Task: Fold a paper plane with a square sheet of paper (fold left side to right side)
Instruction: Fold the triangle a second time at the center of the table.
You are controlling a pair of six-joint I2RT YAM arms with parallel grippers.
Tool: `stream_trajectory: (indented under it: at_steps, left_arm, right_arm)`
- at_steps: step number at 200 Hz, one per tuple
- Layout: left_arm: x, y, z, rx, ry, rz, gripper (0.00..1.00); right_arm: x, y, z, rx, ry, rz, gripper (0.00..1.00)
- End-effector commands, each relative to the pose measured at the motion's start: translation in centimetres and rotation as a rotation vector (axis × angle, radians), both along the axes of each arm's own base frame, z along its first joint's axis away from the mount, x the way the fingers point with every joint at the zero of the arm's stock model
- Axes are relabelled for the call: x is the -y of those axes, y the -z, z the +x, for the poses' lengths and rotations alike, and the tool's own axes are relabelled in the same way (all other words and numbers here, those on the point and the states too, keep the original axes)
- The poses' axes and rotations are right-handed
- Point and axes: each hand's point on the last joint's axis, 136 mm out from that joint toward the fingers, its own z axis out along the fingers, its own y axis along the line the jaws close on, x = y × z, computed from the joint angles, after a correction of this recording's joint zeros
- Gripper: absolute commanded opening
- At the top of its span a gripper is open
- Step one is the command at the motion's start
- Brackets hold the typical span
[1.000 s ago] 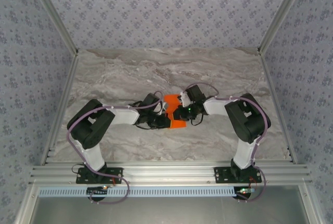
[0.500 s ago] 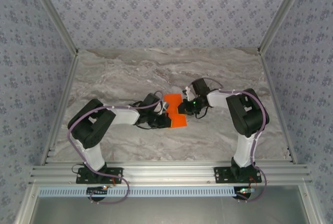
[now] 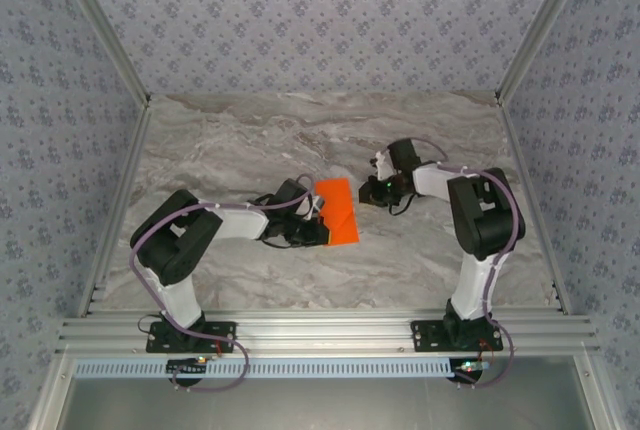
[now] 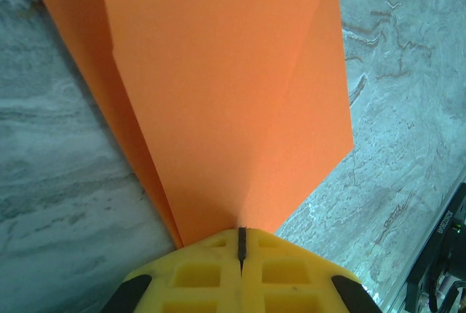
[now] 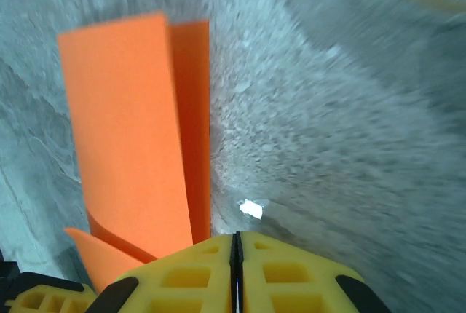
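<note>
The square sheet of paper is bright orange and lies folded in half as a narrow strip at mid-table. Its top layer springs up a little over the lower one. My left gripper is shut on the strip's near-left corner, and the paper's edges run in to the closed yellow tips. My right gripper hangs to the right of the paper, shut with nothing in it. From there the strip lies ahead and to the left, apart from the fingers.
The marble table is walled in by patterned panels and aluminium rails. A small white speck lies on the table just ahead of my right fingertips. A left gripper finger shows at the right wrist view's lower-left corner.
My right gripper has slid off the paper and drawn back to the right and slightly farther away. The left gripper and the paper have stayed put.
</note>
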Motion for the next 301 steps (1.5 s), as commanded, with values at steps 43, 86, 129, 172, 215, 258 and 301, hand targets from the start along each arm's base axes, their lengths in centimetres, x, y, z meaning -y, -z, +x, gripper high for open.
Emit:
stream_trajectory:
  at_steps: [43, 86, 129, 172, 215, 258, 301]
  left_arm:
    - [-2.1, 3.1, -2.0, -0.088, -0.011, 0.124, 0.0]
    - [-1.6, 2.3, -1.7, -0.071, -0.003, 0.101, 0.0]
    - [0.3, -1.2, -0.4, -0.008, 0.025, 0.012, 0.0]
    - [3.0, -4.2, 1.2, 0.014, 0.058, -0.079, 0.04]
    - [4.0, -2.7, 2.3, -0.006, 0.063, -0.056, 0.03]
    - [2.9, -0.6, 2.0, -0.024, 0.068, 0.03, 0.03]
    - [1.3, 1.1, 1.1, -0.052, 0.071, 0.106, 0.02]
  right_arm:
    - [-4.3, -2.3, -3.7, 0.047, -0.077, 0.1, 0.1]
    - [-5.4, 0.8, -3.9, -0.025, -0.083, 0.075, 0.09]
    - [-3.7, 2.9, -5.1, -0.088, -0.086, -0.042, 0.09]
    - [-3.3, 4.1, -5.8, -0.116, -0.084, -0.064, 0.09]
    - [-3.3, 4.5, -6.1, -0.13, -0.088, -0.076, 0.09]
    - [-3.0, 4.7, -6.3, -0.134, -0.09, -0.103, 0.09]
    - [-2.4, 5.0, -6.5, -0.142, -0.096, -0.145, 0.09]
